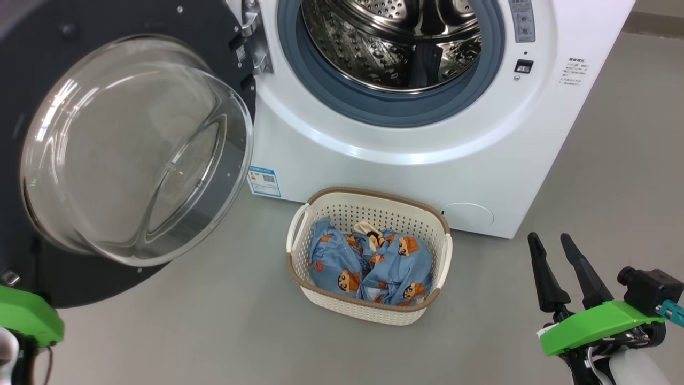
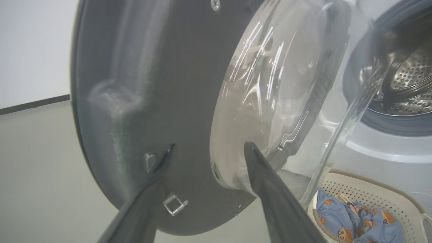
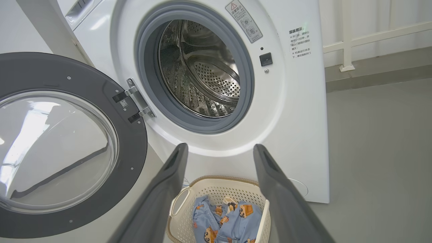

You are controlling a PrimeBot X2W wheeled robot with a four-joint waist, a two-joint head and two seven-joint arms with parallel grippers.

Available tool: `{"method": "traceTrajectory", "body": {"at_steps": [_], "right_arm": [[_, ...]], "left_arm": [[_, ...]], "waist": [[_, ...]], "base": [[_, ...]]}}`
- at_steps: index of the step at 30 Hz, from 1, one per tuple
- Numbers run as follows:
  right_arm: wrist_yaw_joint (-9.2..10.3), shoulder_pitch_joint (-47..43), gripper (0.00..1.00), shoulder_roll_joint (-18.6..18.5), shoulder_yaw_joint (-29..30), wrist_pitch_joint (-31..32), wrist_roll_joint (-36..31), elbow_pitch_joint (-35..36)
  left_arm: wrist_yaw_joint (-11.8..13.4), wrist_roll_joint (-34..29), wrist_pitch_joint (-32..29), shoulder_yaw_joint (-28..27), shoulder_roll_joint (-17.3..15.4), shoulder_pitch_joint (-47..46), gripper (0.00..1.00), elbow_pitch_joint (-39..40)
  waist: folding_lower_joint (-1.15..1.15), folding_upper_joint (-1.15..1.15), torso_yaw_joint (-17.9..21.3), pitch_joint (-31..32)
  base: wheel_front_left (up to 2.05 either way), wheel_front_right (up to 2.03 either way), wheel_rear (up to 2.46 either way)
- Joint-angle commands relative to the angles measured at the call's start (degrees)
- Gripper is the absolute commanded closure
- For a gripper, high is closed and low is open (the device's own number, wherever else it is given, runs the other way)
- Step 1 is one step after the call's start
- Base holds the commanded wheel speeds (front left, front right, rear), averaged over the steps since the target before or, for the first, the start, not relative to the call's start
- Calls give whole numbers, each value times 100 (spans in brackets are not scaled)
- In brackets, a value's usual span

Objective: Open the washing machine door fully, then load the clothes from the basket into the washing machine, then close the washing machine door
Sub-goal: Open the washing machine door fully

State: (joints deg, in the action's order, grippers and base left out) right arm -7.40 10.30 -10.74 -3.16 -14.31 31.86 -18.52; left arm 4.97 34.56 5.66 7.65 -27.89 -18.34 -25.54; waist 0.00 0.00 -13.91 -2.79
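Note:
The washing machine (image 1: pixel 427 155) stands ahead with its steel drum (image 1: pixel 395 48) bare inside. Its door (image 1: pixel 133 149) hangs swung out to the left, the glass bowl facing me. On the floor in front sits the basket (image 1: pixel 368 256) holding the blue printed clothes (image 1: pixel 368 264). My left gripper (image 2: pixel 209 148) is open, its fingers close to the door's (image 2: pixel 152 84) dark inner face beside the bowl; whether they touch it I cannot tell. My right gripper (image 1: pixel 550 240) is open and empty, low and to the right of the basket (image 3: pixel 219 189).
Grey floor (image 1: pixel 588 160) spreads to the right of the machine and around the basket. A blue label (image 1: pixel 263 182) marks the washer's lower left corner. A white railing (image 3: pixel 347 33) and a low ledge stand behind on the right. The door hinge (image 3: pixel 135 104) juts out.

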Motion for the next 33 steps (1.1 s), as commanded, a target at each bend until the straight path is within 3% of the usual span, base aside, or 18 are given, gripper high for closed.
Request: {"method": "traceTrajectory", "body": {"at_steps": [1, 16, 25, 33], "right_arm": [[-9, 4, 0, -35, -135, -69, -3, 122], [-9, -36, 0, -137, -333, -69, -16, 100], [-9, 12, 0, -203, -444, -69, -35, 102], [-9, 89, 0, -308, -570, -69, -31, 89]], "left_arm": [[81, 32, 73, -246, -244, -44, 0, 245], [553, -133, 168, 39, 128, 949, 0, 2004], [742, -250, 263, 231, 333, 1208, 0, 2392], [684, -206, 458, 400, 561, 1318, 0, 2405]], "waist": [[0, 0, 24, 40], [0, 0, 538, 244], [0, 0, 1001, 311], [0, 0, 1475, 333]], "base": [[0, 0, 0], [0, 0, 0], [0, 0, 0], [0, 0, 0]]}}
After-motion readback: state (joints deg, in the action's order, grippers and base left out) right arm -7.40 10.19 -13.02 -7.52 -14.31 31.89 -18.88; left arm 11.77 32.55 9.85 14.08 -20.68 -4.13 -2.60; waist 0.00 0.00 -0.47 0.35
